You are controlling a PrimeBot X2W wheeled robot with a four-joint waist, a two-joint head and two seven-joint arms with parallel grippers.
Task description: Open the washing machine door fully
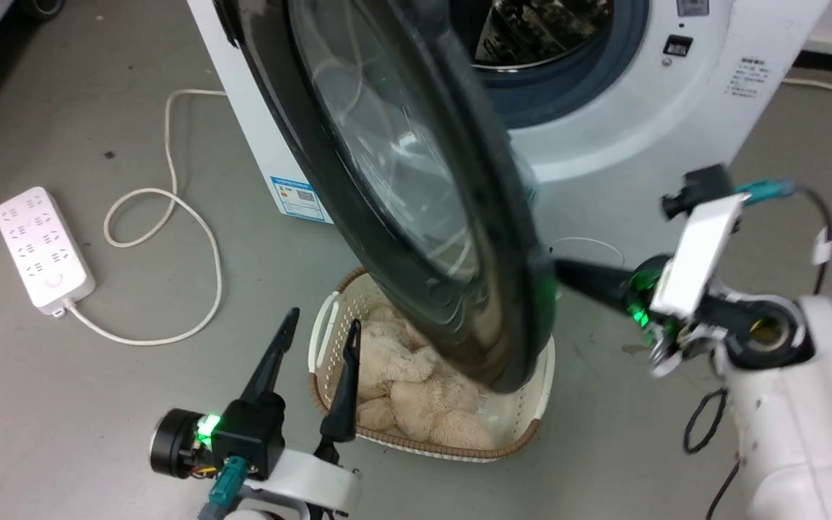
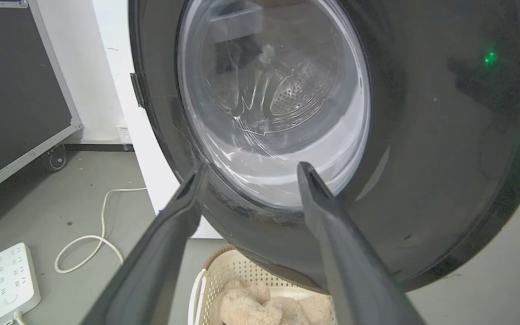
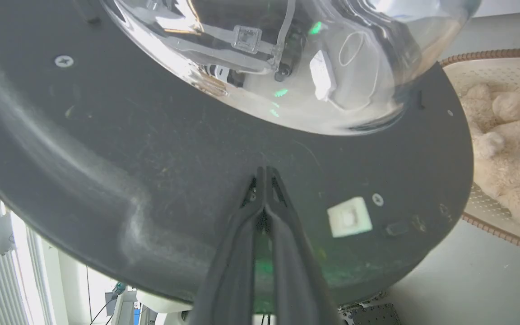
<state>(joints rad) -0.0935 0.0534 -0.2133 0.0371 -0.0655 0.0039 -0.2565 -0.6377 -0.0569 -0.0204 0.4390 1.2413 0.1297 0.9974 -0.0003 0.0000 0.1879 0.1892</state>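
1. The washing machine door is being held partly open, swung out from the washing machine and standing between the two grippers.
2. The right gripper is being held with its fingers pressed together and nothing between them. Their tips are being set against the door's dark inner face, with the glass bowl just beyond them.
3. The left gripper is being held with its fingers spread and empty, and the door's outer face is just ahead of their tips.
4. A basket with a plush toy is being seen under the door, just beside the left fingers.
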